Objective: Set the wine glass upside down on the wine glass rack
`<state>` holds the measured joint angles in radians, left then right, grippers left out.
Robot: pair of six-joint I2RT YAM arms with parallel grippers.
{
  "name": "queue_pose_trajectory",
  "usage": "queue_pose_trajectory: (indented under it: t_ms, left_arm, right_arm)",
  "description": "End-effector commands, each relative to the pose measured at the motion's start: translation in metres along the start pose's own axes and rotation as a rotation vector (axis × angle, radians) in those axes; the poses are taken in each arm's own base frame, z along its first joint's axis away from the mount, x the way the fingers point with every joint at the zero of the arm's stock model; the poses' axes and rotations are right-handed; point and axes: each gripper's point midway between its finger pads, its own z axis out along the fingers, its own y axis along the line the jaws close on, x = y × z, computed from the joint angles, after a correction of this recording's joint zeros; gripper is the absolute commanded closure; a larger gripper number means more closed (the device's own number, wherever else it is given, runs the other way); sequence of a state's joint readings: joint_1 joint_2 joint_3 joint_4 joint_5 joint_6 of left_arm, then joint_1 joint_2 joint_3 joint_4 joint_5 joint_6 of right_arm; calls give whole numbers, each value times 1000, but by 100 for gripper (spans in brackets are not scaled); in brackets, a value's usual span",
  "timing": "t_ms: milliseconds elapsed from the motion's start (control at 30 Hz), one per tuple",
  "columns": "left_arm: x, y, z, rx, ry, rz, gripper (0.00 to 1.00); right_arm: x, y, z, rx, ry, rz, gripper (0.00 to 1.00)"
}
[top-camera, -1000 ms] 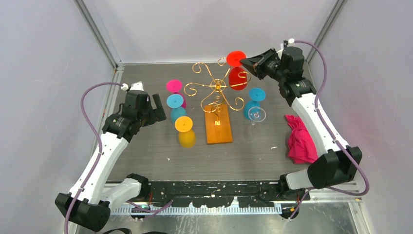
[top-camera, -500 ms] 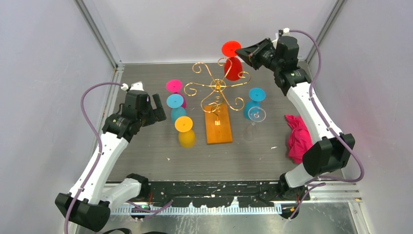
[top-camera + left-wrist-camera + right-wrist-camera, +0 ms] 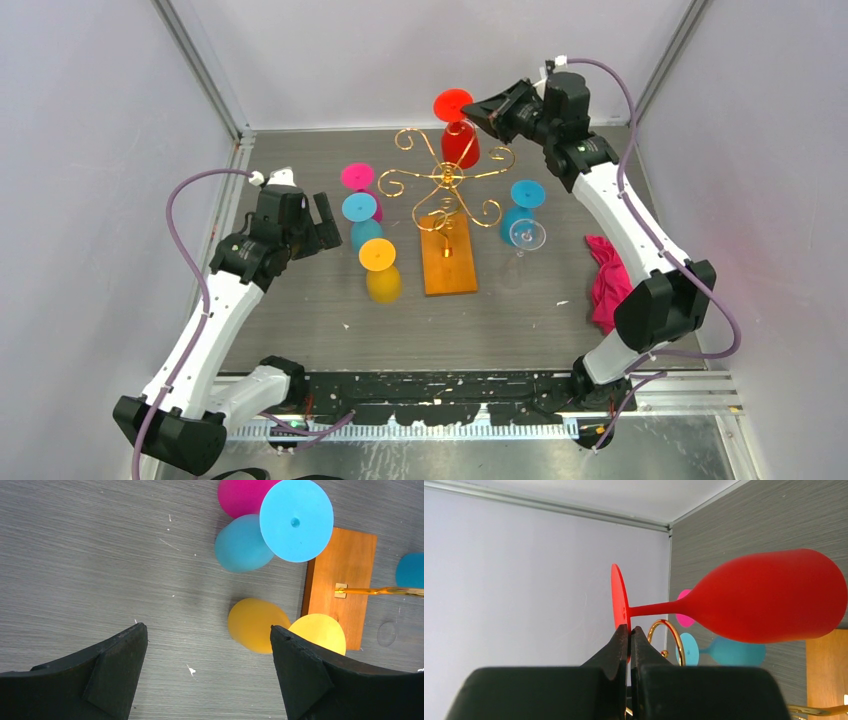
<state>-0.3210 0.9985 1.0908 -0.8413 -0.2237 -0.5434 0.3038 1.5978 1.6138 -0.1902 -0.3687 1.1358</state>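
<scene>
My right gripper [image 3: 480, 110] is shut on the foot rim of a red wine glass [image 3: 461, 146], which it holds upside down above the far arms of the wine glass rack [image 3: 445, 180]. In the right wrist view the glass [image 3: 774, 597] lies sideways across the frame, its foot pinched at the gripper's [image 3: 629, 630] tips, with a gold scroll [image 3: 672, 637] just behind. The rack's gold wire arms rise from an orange-brown wooden base [image 3: 447, 255]. Over the table left of the rack, my left gripper [image 3: 325, 222] hangs open and empty, also open in its own wrist view [image 3: 207, 630].
Upside-down glasses stand left of the rack: pink [image 3: 357, 178], blue [image 3: 360, 210] and yellow [image 3: 378, 256]. Another blue glass [image 3: 527, 194] and a clear glass [image 3: 527, 235] stand right of it. A pink cloth [image 3: 607, 280] lies at the right edge. Walls close in behind and at both sides.
The right arm has carried the red wine glass left and toward the back wall, a short way, still over the rack's far arms. The left arm has not moved.
</scene>
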Motion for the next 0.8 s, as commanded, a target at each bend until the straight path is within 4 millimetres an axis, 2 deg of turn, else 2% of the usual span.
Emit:
queue_pose_trajectory:
  t_ms: [0,300,767]
  left_arm:
    - [-15,-10,-5,40,-55,-20,7]
    - [-14,-12,-6,53,-55,-34,8]
    - [-11,-17,-8,68,-51,-36,9]
  right_arm:
    - [4,36,-7,-86,-2,-60,99]
    - [23,32,-17,-68,27,-70,99]
    - [37,29,-44,-61,37,-81,99]
